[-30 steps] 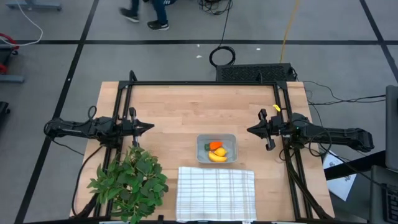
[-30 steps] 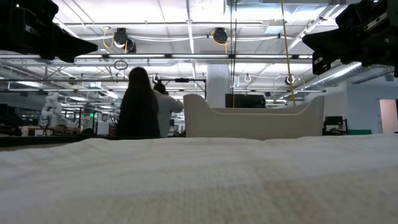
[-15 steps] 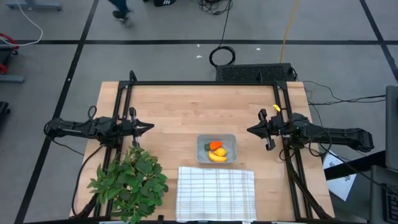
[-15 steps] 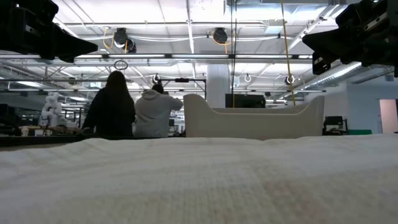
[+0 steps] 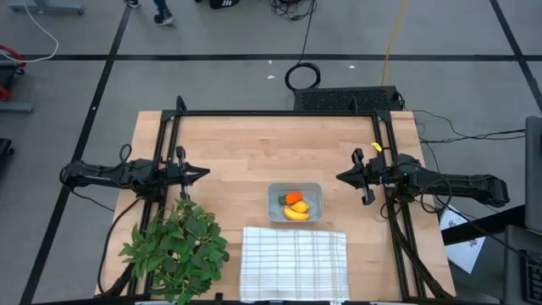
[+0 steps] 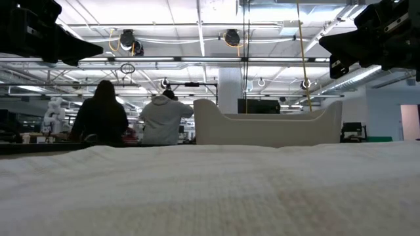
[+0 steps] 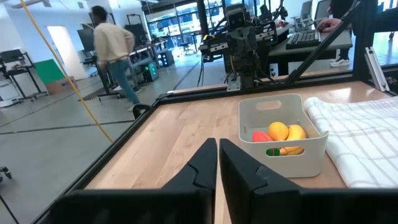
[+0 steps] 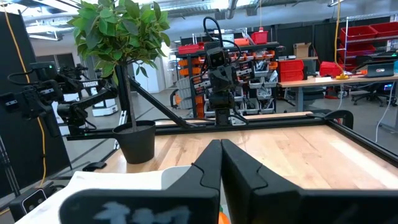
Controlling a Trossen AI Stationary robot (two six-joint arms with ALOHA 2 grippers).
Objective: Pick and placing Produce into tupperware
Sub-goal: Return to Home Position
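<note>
a pale wooden table (image 5: 237,144) edged by a black frame (image 5: 279,113) stands on a grey concrete floor (image 5: 85,85) crossed with dark tape lines, where a coiled cable (image 5: 302,77) lies behind the table's far edge. the tupperware (image 5: 295,185) sits right of the table's middle, just behind a white checked cloth (image 5: 294,252) that reaches the near edge. inside it lie the carrot (image 5: 294,197), the banana (image 5: 296,215) and the lemon-like fruit (image 7: 278,130), packed close together. a leafy potted plant (image 5: 178,241) occupies the near left corner.

the left gripper (image 5: 206,173) hangs above the left side of the table, its jaws slightly parted and holding nothing; the right gripper (image 5: 339,177) hangs over the right side, well apart from the tupperware, jaws together. they point at each other across the board.

from table height, the cloth fills the foreground, and beyond it two people (image 6: 131,118) stand with their backs turned under a ceiling of strip lights and ducting.
</note>
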